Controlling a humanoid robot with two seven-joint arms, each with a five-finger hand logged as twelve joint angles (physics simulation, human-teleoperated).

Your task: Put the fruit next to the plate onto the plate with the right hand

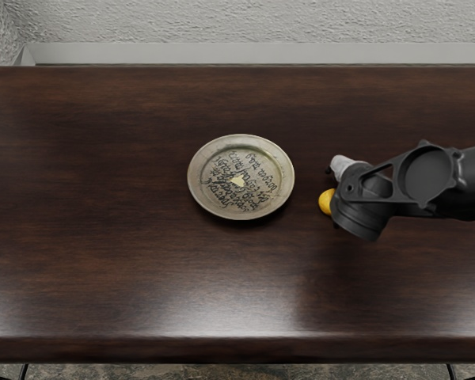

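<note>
Whether the right hand has closed on anything cannot be told. It is seen from behind as a dark, rounded bulk that hides its own underside. A pale grey tip shows at its 11 o'clock edge.

At the hand's 9 o'clock edge a small yellow fruit peeks out, with its far side covered by the hand. The hand is right against the fruit, but a firm grip cannot be made out.

The fruit is off the plate, at about 3 o'clock from it and slightly low. It is just beside the rim, with a narrow strip of bare wood between the two. The plate is round and dull grey-gold, with dark scrawled markings across its well and a small pale yellow spot at its middle. It lies flat near the centre of the table.

From the hand the black right arm runs out to the 3 o'clock edge of the view, with a round disc-shaped joint at the wrist.

The table is dark, glossy brown wood and fills most of the view. Beyond its far edge, at 12 o'clock, stands a pale, rough wall.
</note>
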